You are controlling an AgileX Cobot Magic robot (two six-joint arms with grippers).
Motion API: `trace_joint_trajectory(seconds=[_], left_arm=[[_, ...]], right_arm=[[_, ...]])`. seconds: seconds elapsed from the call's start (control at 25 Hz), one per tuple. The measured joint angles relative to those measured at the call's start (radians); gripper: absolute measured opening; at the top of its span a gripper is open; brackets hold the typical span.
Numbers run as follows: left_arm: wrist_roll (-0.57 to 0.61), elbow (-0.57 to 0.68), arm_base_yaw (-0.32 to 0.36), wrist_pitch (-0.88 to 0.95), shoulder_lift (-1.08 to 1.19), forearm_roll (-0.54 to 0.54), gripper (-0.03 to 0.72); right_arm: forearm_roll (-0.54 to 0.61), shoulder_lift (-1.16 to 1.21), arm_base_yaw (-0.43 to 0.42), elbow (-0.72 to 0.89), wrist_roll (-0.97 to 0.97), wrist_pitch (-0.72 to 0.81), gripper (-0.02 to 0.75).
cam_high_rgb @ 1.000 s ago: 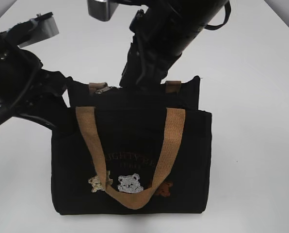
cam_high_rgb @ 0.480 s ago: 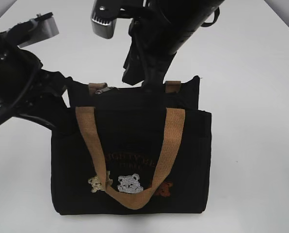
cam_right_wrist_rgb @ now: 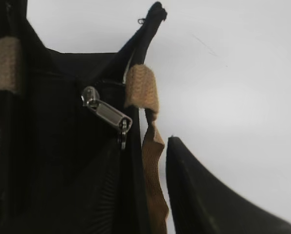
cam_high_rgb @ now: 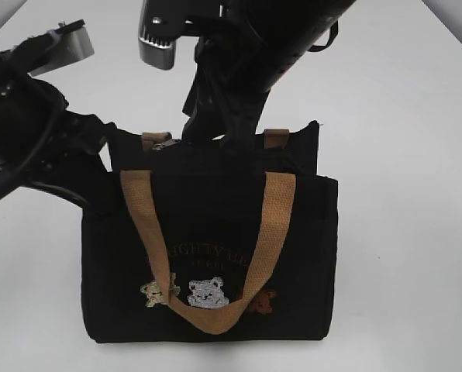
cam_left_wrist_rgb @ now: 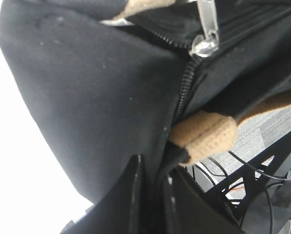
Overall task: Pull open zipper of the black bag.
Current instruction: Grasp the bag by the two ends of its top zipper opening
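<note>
Black fabric fills most of what I see: the black bag (cam_high_rgb: 212, 248) stands upright on my white worktop (cam_high_rgb: 401, 93), with its tan handle (cam_high_rgb: 208, 232) looping down over the front. Three little bear patches (cam_high_rgb: 208, 294) sit in a row near the bottom, under some stitched letters.

The zipper (cam_left_wrist_rgb: 184, 95) runs along the top edge of the bag. Its silver pull (cam_high_rgb: 163, 143) lies near the left end of the top, just beside a tan strap tab (cam_high_rgb: 149, 141).

My left gripper (cam_left_wrist_rgb: 153, 192) is at the bag's left end. Its jaws are pressed together, pinching a fold of the black cloth just below a tan tab (cam_left_wrist_rgb: 204, 136).

My right gripper (cam_high_rgb: 208, 128) hangs over the middle of the bag's top edge. In the right wrist view one dark finger (cam_right_wrist_rgb: 209, 195) is beside the bag, clear of the silver pull (cam_right_wrist_rgb: 106, 113) and holding nothing. Those jaws are partly open.
</note>
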Motion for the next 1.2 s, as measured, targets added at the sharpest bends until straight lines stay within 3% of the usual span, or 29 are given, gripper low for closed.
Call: trace_joint_trajectory(seconds=[0.48,0.72,0.88,1.08,1.2], left_arm=[[0.0,0.0,0.0,0.001,0.0,0.001,0.036],[0.0,0.001,0.0,0.008,0.0,0.005,0.036],[0.0,0.001,0.0,0.013,0.001,0.007,0.036],[0.0,0.001,0.0,0.011,0.001,0.008,0.036],[0.0,0.001,0.0,0.011,0.001,0.009,0.036]], right_arm=[[0.004,0.03,0.002,0.0,-0.036,0.015,0.332],[0.003,0.031,0.047,-0.001,-0.055,0.012,0.333],[0.003,0.043,0.051,-0.001,-0.061,0.012,0.251],[0.003,0.048,0.052,-0.001,-0.062,0.014,0.039],[0.003,0.048,0.052,-0.001,-0.062,0.014,-0.001]])
